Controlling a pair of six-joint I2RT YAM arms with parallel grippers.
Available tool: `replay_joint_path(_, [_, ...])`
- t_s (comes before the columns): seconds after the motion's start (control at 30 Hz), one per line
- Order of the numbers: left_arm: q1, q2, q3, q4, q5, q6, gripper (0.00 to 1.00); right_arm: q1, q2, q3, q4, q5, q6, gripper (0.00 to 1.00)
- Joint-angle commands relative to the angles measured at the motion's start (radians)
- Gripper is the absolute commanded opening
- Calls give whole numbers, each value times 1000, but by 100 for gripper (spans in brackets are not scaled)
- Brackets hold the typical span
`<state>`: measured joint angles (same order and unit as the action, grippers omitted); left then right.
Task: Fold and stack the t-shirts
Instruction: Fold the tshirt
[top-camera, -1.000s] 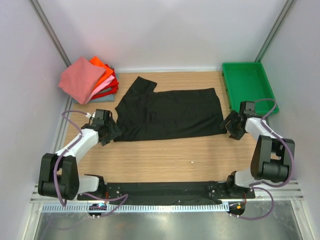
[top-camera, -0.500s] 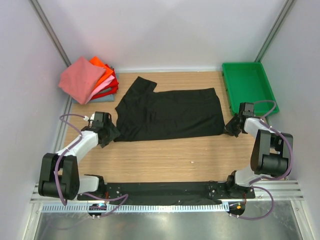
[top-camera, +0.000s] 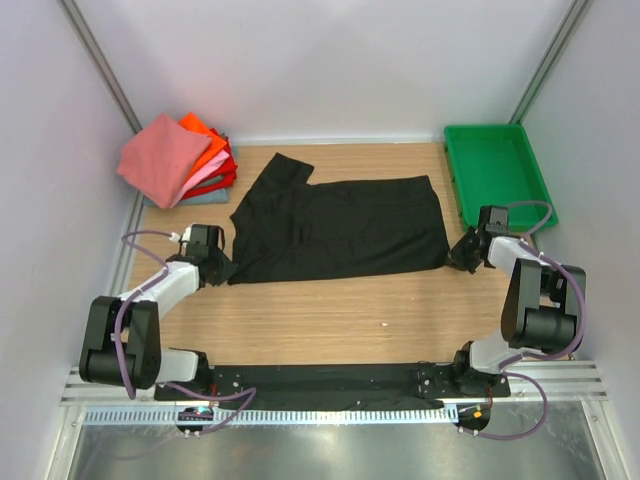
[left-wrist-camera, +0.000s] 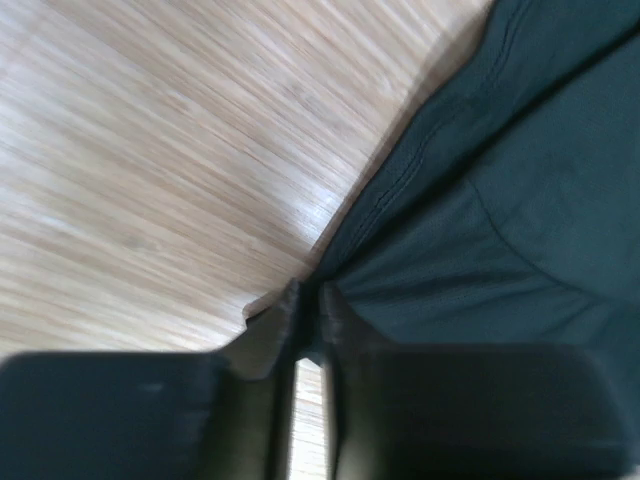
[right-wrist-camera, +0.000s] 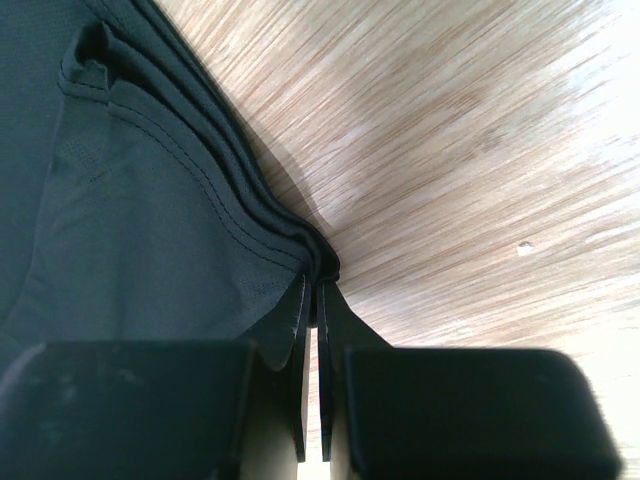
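Note:
A black t-shirt (top-camera: 335, 228) lies spread flat on the wooden table, folded lengthwise. My left gripper (top-camera: 226, 271) is shut on its near-left corner; the left wrist view shows the black cloth (left-wrist-camera: 480, 200) pinched between the fingertips (left-wrist-camera: 290, 305). My right gripper (top-camera: 455, 257) is shut on the near-right corner, where the bunched hem of the black t-shirt (right-wrist-camera: 150, 200) sits between the fingertips (right-wrist-camera: 300, 300). A stack of folded t-shirts (top-camera: 178, 160) in salmon-pink, orange, red and pale pink rests at the far left corner.
A green plastic tray (top-camera: 497, 172) stands at the far right, just beyond the right arm. White walls enclose the table on three sides. Bare wood (top-camera: 340, 315) lies between the shirt and the arm bases.
Both grippers have gone from open to shut on the shirt's near corners. The right arm drew in towards the corner first, and the left one followed.

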<state>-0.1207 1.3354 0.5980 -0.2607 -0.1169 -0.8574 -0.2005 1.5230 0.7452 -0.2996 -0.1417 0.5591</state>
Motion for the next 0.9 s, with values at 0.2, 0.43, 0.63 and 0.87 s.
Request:
replay_joint_path(0.2, [7,-44,-7,-3,37,-6,0,0,-35,-49,-32,-32,7,1])
replay_joint_path(0.43, [7,-245,0,-184,-21,3,0,-1,-251,-78,-172,62,70,1])
replay_joint_path(0.63, [7,-378,-26,-278,10,-23,0,-1,-359,-110,-297,123,97,1])
replay_joint_path(0.87, [-7,-518,-55,-380,52,-64,1,-2,-501,-153,-392,77,174,1])
